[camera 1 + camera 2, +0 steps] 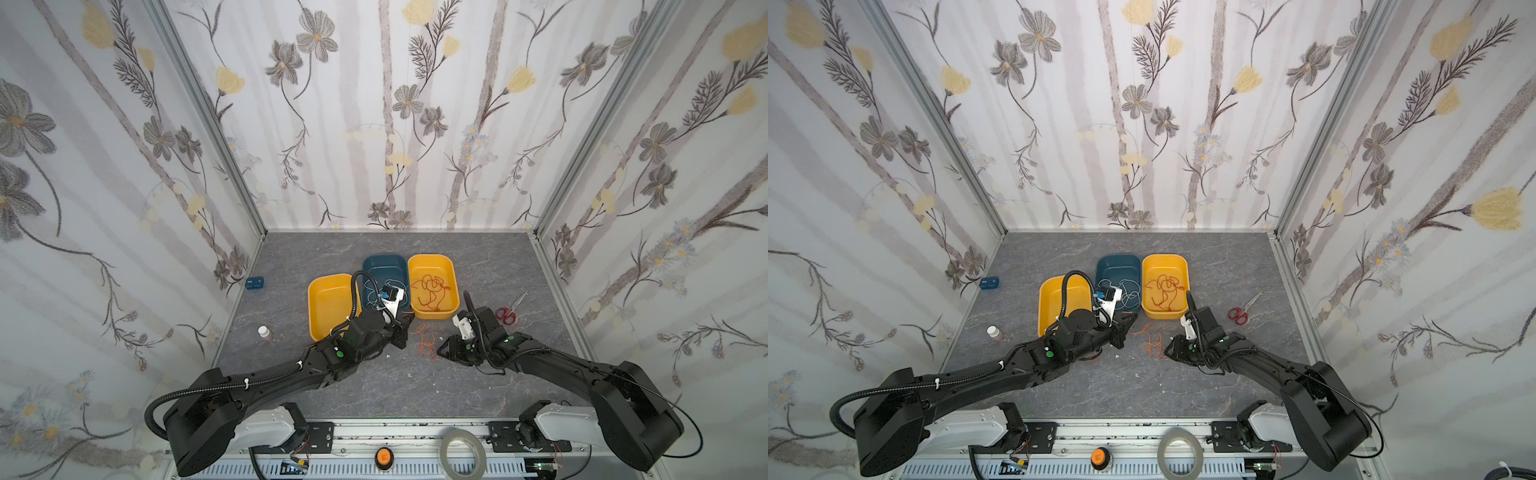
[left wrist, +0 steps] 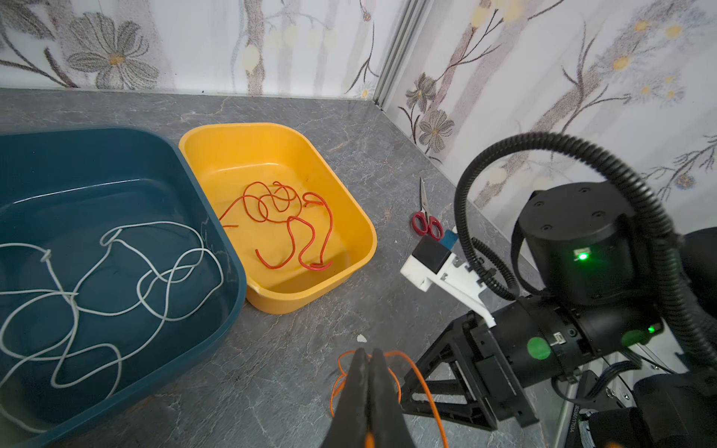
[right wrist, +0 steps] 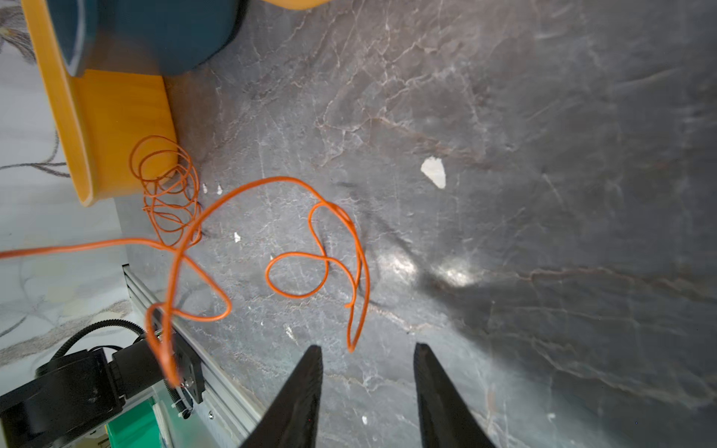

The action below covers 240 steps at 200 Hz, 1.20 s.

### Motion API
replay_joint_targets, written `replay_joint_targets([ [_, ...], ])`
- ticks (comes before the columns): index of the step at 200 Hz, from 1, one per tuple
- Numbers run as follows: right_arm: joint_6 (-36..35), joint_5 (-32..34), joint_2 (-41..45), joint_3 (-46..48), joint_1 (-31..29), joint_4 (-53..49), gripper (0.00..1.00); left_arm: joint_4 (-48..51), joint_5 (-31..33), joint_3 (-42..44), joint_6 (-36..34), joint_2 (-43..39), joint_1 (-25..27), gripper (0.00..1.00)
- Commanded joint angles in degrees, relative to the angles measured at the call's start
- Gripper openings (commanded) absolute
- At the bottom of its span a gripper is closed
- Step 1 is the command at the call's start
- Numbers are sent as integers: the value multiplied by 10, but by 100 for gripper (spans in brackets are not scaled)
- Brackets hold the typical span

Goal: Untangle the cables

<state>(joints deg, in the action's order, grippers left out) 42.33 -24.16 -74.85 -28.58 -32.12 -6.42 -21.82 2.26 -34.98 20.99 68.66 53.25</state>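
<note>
- Looking down in a top view, the orange cable (image 1: 426,345) lies in a loose curly heap on the grey table (image 1: 374,386), just below the middle of the frame. The left gripper (image 1: 400,334) is at its left edge and the right gripper (image 1: 441,351) at its right.
- Above the heap in both top views, the red cable (image 1: 1163,291) sits alone in the yellow tray (image 1: 1165,258). The blue tray (image 1: 1117,259) is just left of it.
- In the left wrist view, the left gripper's (image 2: 366,353) jaws are pressed together. A strand of the orange cable (image 2: 426,392) looks pinched between them, with loops spilling out around the tips. The white cable (image 2: 167,223) sprawls by itself in the blue tray.
- In the right wrist view, the right gripper (image 3: 368,347) stands partly open with nothing in it. A free end of the orange cable (image 3: 283,178) dangles just ahead of the gap, touching neither finger.
- To my eye this wire is thin, light and springy. It would keep its curl, slide out of a slack pinch and snag coil on coil.
- I'd take one strand near that free end, well away from the tight little coil, and draw it out gently against the other grip.
</note>
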Motion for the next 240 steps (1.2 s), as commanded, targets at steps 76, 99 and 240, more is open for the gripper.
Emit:
replay_joint_targets([
  [76,-27,59,14,-18,-10,-11,6,62,41,-19,-13,-77,-5,0],
  [99,-59,105,36,-34,-10,-68,3,91,57,-19,-21,-107,-9,0],
  [240,-101,23,63,-148,-41,-54,0,197,99,-20,-12,-185,-53,0],
])
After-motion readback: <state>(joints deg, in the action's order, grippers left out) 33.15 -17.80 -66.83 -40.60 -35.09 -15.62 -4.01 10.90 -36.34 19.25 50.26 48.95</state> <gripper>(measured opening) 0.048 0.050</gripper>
